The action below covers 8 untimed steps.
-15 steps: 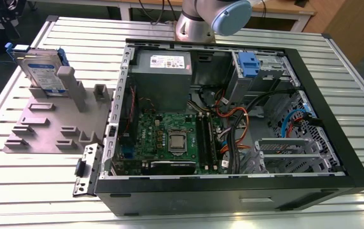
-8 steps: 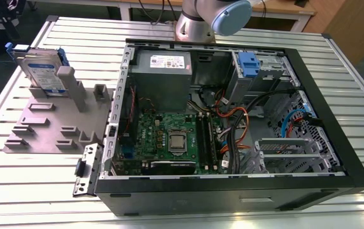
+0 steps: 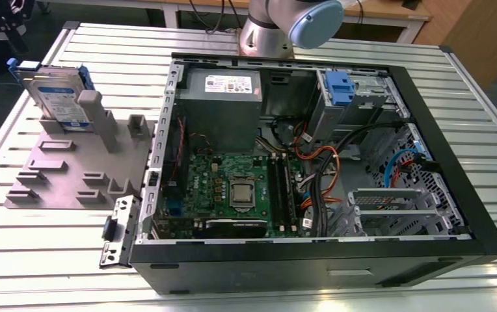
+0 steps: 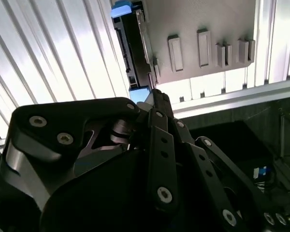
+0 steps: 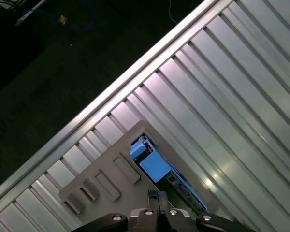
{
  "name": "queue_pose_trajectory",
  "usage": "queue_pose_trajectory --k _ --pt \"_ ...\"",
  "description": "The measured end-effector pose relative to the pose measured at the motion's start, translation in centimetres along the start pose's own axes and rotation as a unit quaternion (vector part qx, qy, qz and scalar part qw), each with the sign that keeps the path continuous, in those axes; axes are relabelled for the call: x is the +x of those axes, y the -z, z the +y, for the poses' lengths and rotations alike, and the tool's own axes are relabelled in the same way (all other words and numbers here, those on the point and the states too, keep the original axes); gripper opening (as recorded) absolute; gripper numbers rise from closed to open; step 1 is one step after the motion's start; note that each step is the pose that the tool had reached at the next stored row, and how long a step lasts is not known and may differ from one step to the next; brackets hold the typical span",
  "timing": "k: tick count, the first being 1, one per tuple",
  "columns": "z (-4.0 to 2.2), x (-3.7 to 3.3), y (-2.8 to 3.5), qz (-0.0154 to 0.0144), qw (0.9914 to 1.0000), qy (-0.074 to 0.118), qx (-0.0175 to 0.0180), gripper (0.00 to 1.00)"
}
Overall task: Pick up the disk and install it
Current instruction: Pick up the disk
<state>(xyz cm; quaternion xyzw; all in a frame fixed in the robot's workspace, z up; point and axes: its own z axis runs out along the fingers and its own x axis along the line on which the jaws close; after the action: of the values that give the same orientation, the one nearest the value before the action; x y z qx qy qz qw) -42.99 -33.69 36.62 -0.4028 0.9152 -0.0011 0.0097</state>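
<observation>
On the exterior view's left, at the far end of a grey slotted holder [image 3: 66, 175], the disk [image 3: 58, 97] stands on edge. Its labelled face is turned to the near side and its top edge runs left to right. A grey post [image 3: 92, 110] of the holder rises just in front of its right end. The open computer case [image 3: 456, 247] sits just right of the holder on the slatted table [image 3: 23, 260]. My arm [image 3: 274, 26] rises beyond the case. In both wrist views my gripper [image 4: 156, 96] [image 5: 152, 197] hangs above the disk [image 4: 135, 48] [image 5: 157, 166], apart from it. It is closed.
</observation>
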Motion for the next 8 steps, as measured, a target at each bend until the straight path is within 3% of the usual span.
queue_pose_trajectory --k 4,8 --pt "0.0 0.0 -0.02 -0.0003 0.99947 0.033 -0.0005 0.11" --pt "0.01 -0.01 -0.05 -0.0006 0.99829 0.058 -0.0009 0.11"
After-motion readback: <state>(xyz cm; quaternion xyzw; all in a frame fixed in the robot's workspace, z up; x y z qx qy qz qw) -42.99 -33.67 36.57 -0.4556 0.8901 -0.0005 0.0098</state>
